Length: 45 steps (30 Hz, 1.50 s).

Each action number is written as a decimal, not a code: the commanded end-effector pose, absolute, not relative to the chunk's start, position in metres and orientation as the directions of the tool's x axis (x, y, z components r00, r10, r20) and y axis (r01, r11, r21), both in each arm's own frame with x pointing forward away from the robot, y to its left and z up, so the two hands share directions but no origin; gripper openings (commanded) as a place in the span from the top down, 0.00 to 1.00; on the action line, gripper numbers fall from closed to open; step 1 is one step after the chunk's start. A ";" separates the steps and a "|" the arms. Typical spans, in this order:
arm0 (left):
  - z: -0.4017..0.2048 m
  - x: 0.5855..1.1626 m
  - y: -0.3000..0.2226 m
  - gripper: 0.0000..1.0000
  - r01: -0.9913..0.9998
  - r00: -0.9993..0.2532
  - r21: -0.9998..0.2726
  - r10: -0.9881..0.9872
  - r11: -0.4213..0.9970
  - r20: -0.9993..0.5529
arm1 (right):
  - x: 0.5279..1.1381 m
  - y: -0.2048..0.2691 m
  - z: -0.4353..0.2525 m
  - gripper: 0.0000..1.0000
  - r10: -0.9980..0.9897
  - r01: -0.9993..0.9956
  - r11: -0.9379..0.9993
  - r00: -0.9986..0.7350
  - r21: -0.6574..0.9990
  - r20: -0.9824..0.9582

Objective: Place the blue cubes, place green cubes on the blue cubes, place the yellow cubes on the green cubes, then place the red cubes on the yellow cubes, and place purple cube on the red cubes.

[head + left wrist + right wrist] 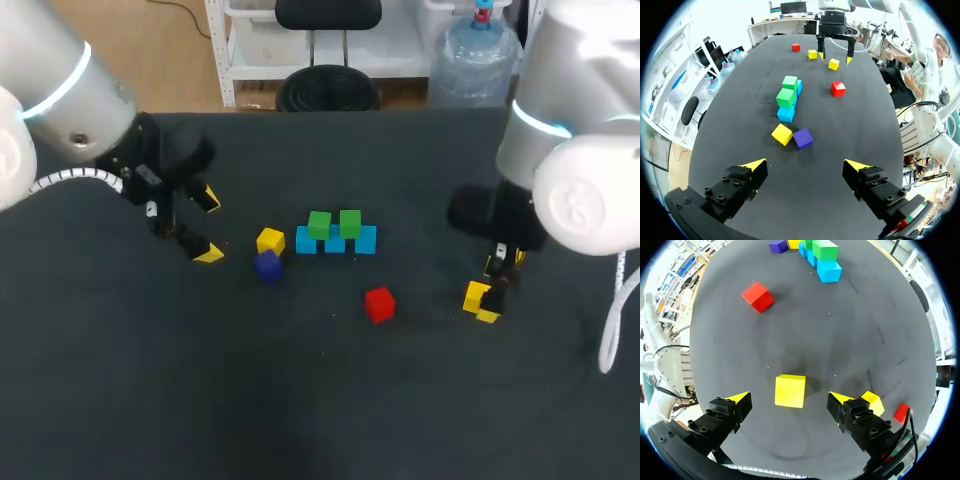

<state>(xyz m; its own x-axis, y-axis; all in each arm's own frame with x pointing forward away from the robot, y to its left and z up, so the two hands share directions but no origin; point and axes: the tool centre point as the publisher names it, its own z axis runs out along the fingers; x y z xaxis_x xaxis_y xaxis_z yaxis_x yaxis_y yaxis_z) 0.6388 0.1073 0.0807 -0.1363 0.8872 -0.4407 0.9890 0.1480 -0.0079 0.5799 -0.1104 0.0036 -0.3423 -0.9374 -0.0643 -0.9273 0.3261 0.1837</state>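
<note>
My right tool (788,398) is open, with a yellow cube (790,387) between its fingers but not touching them. My left tool (209,228) is wide open too, holding nothing. On the counter (300,400), from the head view, the blue cubes (335,243) sit in a row with two green cubes (320,224) on top. A second yellow cube (270,241) and the purple cube (267,266) are at their 9 o'clock, and a red cube (379,304) is at 5.

purple cube (778,245) cut off at edge, red cube (901,412) partly behind right claw (788,399)
</note>
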 end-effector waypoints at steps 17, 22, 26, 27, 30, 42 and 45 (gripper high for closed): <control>0.080 0.639 0.108 0.00 0.989 -0.135 -0.007 0.887 0.147 -0.442 | 0.581 -0.108 -0.004 1.00 -0.943 -0.933 0.313 -0.328 0.178 -0.057; 0.080 0.639 0.108 0.00 0.989 -0.135 -0.007 0.887 0.147 -0.442 | 0.581 -0.106 0.004 1.00 -0.945 -0.933 0.305 -0.321 0.190 -0.061; 0.080 0.639 0.108 0.00 0.989 -0.135 -0.007 0.887 0.147 -0.442 | 0.580 -0.103 0.015 1.00 -0.950 -0.938 0.284 -0.303 0.197 -0.070; 0.080 0.639 0.108 0.00 0.989 -0.135 -0.007 0.887 0.147 -0.442 | 0.580 -0.102 0.019 1.00 -0.951 -0.940 0.280 -0.299 0.196 -0.075; 0.080 0.639 0.108 0.00 0.989 -0.135 -0.007 0.887 0.147 -0.442 | 0.582 -0.098 0.031 1.00 -0.957 -0.947 0.256 -0.277 0.195 -0.090; 0.080 0.639 0.108 0.00 0.989 -0.135 -0.007 0.887 0.147 -0.442 | 0.598 -0.071 0.066 1.00 -0.981 -0.981 0.127 -0.146 0.149 -0.127; 0.080 0.639 0.108 0.00 0.989 -0.135 -0.007 0.887 0.147 -0.442 | 0.601 -0.066 0.071 1.00 -0.982 -0.986 0.106 -0.124 0.129 -0.141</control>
